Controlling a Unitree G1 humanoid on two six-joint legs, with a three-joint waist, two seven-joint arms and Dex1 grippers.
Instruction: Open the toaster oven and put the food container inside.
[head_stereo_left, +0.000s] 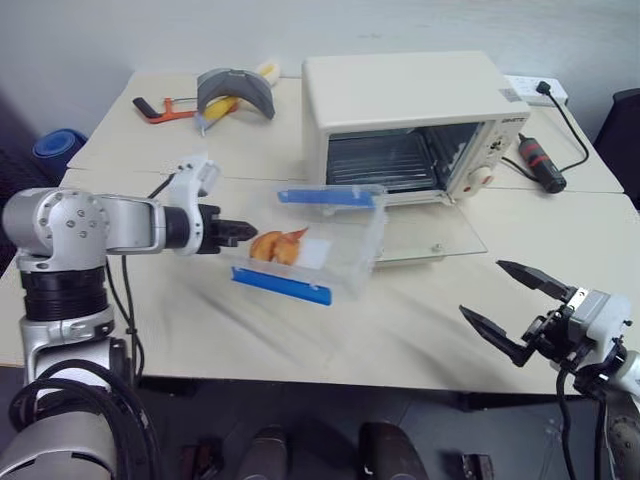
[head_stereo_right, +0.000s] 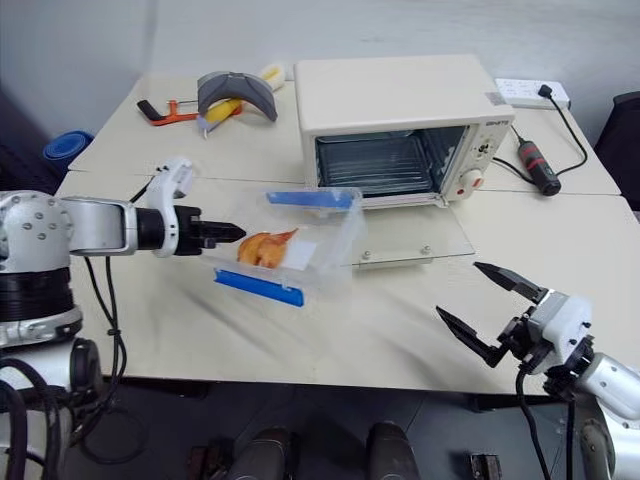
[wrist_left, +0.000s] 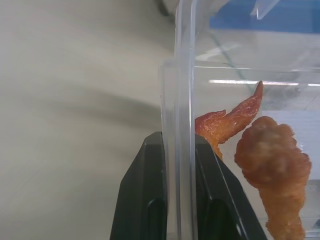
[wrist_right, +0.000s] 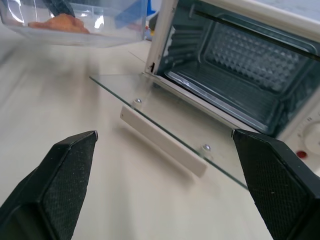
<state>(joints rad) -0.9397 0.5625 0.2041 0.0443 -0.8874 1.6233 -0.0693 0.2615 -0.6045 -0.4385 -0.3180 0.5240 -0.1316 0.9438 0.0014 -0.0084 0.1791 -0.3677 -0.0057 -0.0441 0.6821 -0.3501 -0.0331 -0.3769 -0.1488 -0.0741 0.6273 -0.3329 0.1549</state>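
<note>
Clear plastic wall pinched between two black fingers: the left gripper (head_stereo_left: 240, 232) has the food container (head_stereo_left: 318, 244) by its near-left rim, one finger outside and one inside next to the orange-brown food pieces (wrist_left: 260, 165), apparently so the box can be carried level without spilling. Container is lifted off the cream table (head_stereo_left: 300, 335), hanging just left of and in front of the toaster oven (head_stereo_left: 410, 120), blue clips on its long sides. Oven door (head_stereo_left: 430, 240) lies dropped flat on the table, wire rack exposed, so the opening step looks done. Right gripper (head_stereo_right: 490, 315) waits at the near right, jaws spread wide and empty, clear of the door. Far left, a hacksaw (head_stereo_left: 165, 108) and a grey curved object lie on the table; pale wall behind.
</note>
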